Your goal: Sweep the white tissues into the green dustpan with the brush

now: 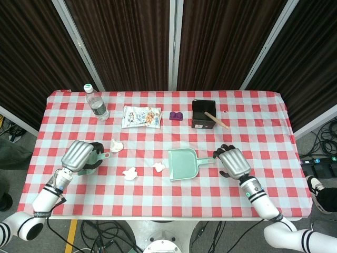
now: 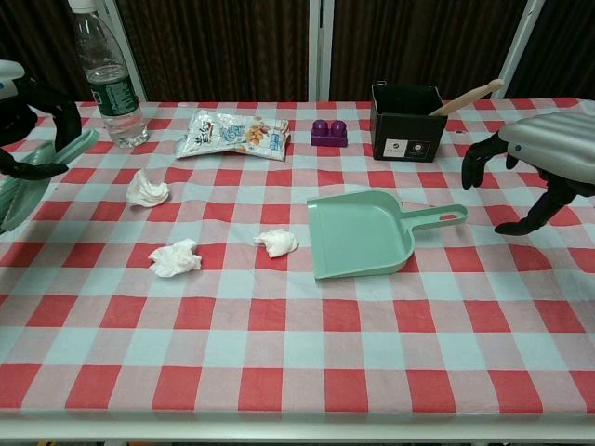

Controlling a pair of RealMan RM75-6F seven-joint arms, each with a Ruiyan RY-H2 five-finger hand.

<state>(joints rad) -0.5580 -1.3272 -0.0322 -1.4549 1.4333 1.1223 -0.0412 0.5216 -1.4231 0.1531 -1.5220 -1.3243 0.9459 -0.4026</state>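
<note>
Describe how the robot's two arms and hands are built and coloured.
Both hands, left hand and right hand, have ribbed silver-grey metallic backs and black fingers. Each sits on a white forearm with dark bands at the joints; a small green light shows near the right wrist. Loose black cables show on the arms.

On the checkered worktop (image 1: 253, 113), the left hand (image 1: 79, 156) grips the green brush (image 1: 101, 156) near three white tissues (image 1: 129, 173), while the right hand (image 1: 231, 161) hovers with fingers (image 1: 219, 153) spread beside the green dustpan (image 1: 183, 164) handle.
</note>
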